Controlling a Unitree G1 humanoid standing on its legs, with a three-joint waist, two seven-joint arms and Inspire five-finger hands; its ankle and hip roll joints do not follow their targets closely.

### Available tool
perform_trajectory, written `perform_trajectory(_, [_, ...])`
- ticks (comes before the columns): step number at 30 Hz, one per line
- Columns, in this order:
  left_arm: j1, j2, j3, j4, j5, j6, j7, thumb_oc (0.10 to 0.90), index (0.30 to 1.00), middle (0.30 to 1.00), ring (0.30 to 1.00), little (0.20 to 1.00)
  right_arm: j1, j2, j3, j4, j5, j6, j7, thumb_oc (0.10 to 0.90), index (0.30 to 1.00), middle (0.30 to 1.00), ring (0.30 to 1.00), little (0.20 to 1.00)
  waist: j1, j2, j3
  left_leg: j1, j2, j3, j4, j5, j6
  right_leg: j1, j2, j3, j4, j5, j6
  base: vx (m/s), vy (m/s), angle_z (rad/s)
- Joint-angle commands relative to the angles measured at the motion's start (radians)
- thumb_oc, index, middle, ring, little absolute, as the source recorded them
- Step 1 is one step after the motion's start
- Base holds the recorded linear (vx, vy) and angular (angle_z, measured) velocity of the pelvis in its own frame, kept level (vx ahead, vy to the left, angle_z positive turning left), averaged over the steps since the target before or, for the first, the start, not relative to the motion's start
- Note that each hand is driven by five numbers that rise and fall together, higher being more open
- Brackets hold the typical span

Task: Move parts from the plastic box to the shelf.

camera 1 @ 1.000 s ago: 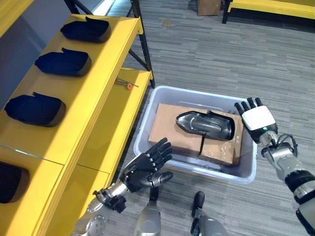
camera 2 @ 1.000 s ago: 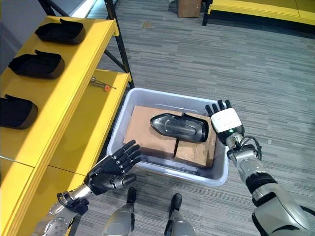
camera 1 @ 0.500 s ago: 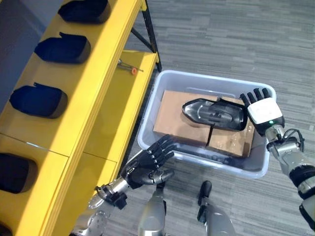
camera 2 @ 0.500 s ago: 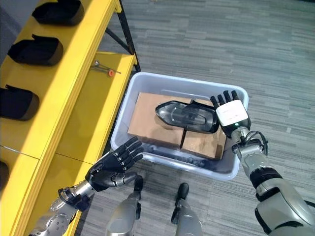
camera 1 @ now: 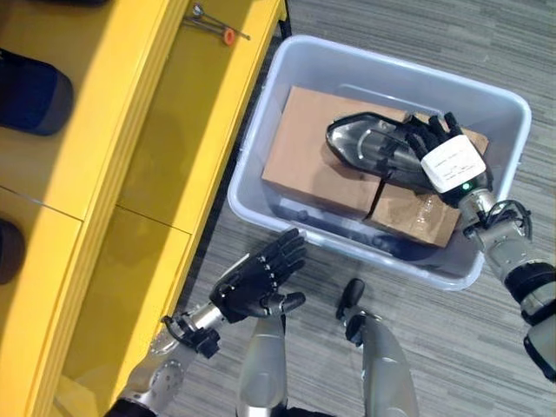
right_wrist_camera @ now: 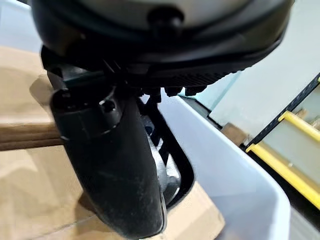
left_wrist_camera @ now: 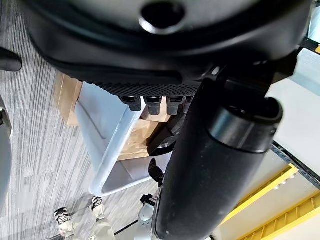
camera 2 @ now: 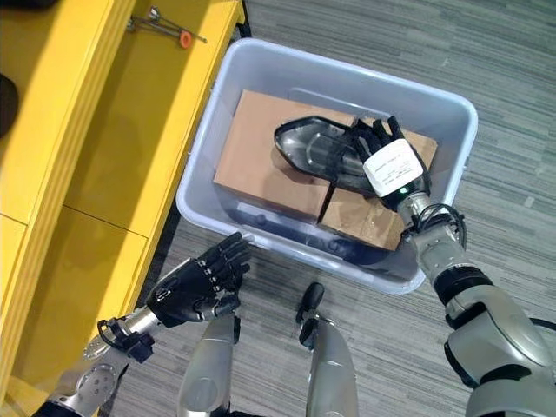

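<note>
The right hand (camera 1: 447,161) moved in from beside the box (camera 1: 261,148) and came down over the rear end of the black part (camera 1: 369,143), its fingers (camera 1: 426,130) now lying on it. The left hand (camera 1: 256,282) stayed open outside the box's near wall.

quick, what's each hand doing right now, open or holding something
Left hand: open, holding nothing, beside the plastic box.
Right hand: open, fingers over the black part.
</note>
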Motion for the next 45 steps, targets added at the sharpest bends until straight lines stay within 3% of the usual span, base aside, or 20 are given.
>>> perform_trajectory(1, [0.021,0.03,0.017,-0.125,-0.026,-0.06,-0.044,0.9,1.0,1.0,1.0,1.0,-0.082,-0.098,0.026,-0.073,-0.022,0.049,-0.018,0.9,1.0,1.0,1.0,1.0,0.003,-0.026,-0.025,-0.043,-0.021,0.002,0.037,0.011,0.022,0.075,0.042,0.041,0.019,-0.058,0.045,0.0,-0.049,-0.03])
perform_trajectory(7, [0.027,0.052,0.034,-0.124,-0.04,-0.056,-0.051,0.9,1.0,1.0,1.0,1.0,-0.065,-0.134,0.035,-0.066,0.021,0.008,0.097,0.9,1.0,1.0,1.0,1.0,-0.003,-0.038,-0.025,-0.092,-0.02,0.002,0.061,0.013,0.026,0.027,0.048,0.045,0.047,-0.06,0.041,0.0,-0.044,-0.02])
perform_trajectory(23, [0.021,0.062,0.048,-0.127,-0.042,-0.035,-0.044,0.9,1.0,1.0,1.0,1.0,-0.088,-0.157,0.04,-0.058,0.047,-0.062,0.237,0.9,1.0,1.0,1.0,1.0,-0.006,-0.042,-0.025,-0.212,-0.035,0.001,0.132,0.007,0.038,-0.099,0.034,0.032,0.152,-0.078,0.032,0.0,-0.012,0.0])
perform_trajectory(24, [0.018,0.065,0.049,-0.128,-0.046,-0.032,-0.041,0.9,1.0,1.0,1.0,1.0,-0.091,-0.156,0.042,-0.057,0.054,-0.065,0.244,0.824,0.893,0.893,0.893,0.893,-0.005,-0.042,-0.025,-0.22,-0.037,0.002,0.136,0.006,0.039,-0.108,0.032,0.031,0.161,-0.08,0.031,0.0,0.0,0.0])
perform_trajectory(25, [0.018,0.066,0.051,-0.128,-0.047,-0.03,-0.042,0.9,1.0,1.0,1.0,1.0,-0.098,-0.158,0.047,-0.057,0.063,-0.067,0.254,0.486,0.421,0.421,0.421,0.421,-0.004,-0.042,-0.025,-0.23,-0.04,-0.001,0.143,0.004,0.041,-0.12,0.028,0.029,0.173,-0.083,0.03,0.0,0.0,0.0])
perform_trajectory(26, [0.018,0.07,0.052,-0.127,-0.048,-0.029,-0.046,0.9,1.0,1.0,1.0,1.0,-0.106,-0.156,0.048,-0.056,0.068,-0.07,0.268,0.4,0.3,0.3,0.3,0.3,-0.002,-0.042,-0.025,-0.236,-0.044,-0.002,0.148,0.002,0.043,-0.126,0.027,0.028,0.178,-0.084,0.029,0.0,0.0,0.0])
perform_trajectory(29, [0.031,0.067,0.055,-0.13,-0.037,-0.033,-0.048,0.9,1.0,1.0,1.0,1.0,-0.094,-0.152,0.04,-0.074,0.093,-0.053,0.297,0.4,0.3,0.3,0.3,0.3,0.003,-0.043,-0.025,-0.259,-0.052,-0.006,0.161,0.0,0.048,-0.151,0.02,0.022,0.205,-0.089,0.027,0.03,-0.006,0.03])
perform_trajectory(30, [0.042,0.067,0.052,-0.13,-0.04,-0.033,-0.05,0.9,1.0,1.0,1.0,1.0,-0.082,-0.147,0.041,-0.071,0.094,-0.056,0.296,0.4,0.3,0.3,0.3,0.3,0.0,-0.046,-0.025,-0.24,-0.06,-0.004,0.167,-0.025,0.046,-0.133,0.013,0.03,0.216,-0.113,0.036,0.07,-0.008,0.06])
perform_trajectory(33, [0.043,0.059,0.053,-0.134,-0.035,-0.033,-0.053,0.9,1.0,1.0,1.0,1.0,-0.078,-0.133,0.031,-0.055,0.121,-0.077,0.296,0.4,0.3,0.3,0.3,0.3,0.006,-0.042,-0.025,-0.255,-0.067,-0.009,0.174,-0.026,0.049,-0.145,0.01,0.027,0.228,-0.117,0.034,0.02,0.005,0.09])
perform_trajectory(40, [0.04,0.051,0.053,-0.138,-0.028,-0.038,-0.073,0.9,1.0,1.0,1.0,1.0,-0.07,-0.082,0.037,0.001,0.168,-0.155,0.256,0.4,0.3,0.3,0.3,0.3,0.02,-0.033,-0.025,-0.247,-0.075,-0.017,0.159,-0.021,0.052,-0.134,0.011,0.018,0.212,-0.113,0.031,-0.01,0.005,0.02])
perform_trajectory(41, [0.031,0.047,0.056,-0.14,-0.025,-0.039,-0.078,0.9,1.0,1.0,1.0,1.0,-0.074,-0.076,0.035,-0.004,0.176,-0.176,0.233,0.4,0.3,0.3,0.3,0.3,0.024,-0.027,-0.025,-0.261,-0.066,-0.022,0.143,0.009,0.053,-0.144,0.02,0.009,0.191,-0.086,0.022,-0.09,0.029,0.06])
perform_trajectory(43, [0.032,0.044,0.051,-0.147,-0.02,-0.048,-0.076,0.9,1.0,1.0,1.0,1.0,-0.053,-0.05,0.025,-0.025,0.306,-0.208,0.205,0.4,0.3,0.3,0.3,0.3,0.025,-0.03,-0.025,-0.23,-0.064,-0.023,0.117,0.013,0.051,-0.112,0.027,0.01,0.153,-0.075,0.023,-0.06,0.018,0.09])
perform_trajectory(45, [0.034,0.038,0.051,-0.145,-0.018,-0.051,-0.075,0.9,1.0,1.0,1.0,1.0,-0.042,-0.032,0.018,-0.047,0.33,-0.231,0.21,0.4,0.3,0.3,0.3,0.3,0.024,-0.034,-0.025,-0.208,-0.063,-0.021,0.103,0.013,0.049,-0.09,0.032,0.012,0.131,-0.071,0.023,-0.03,0.018,0.06])
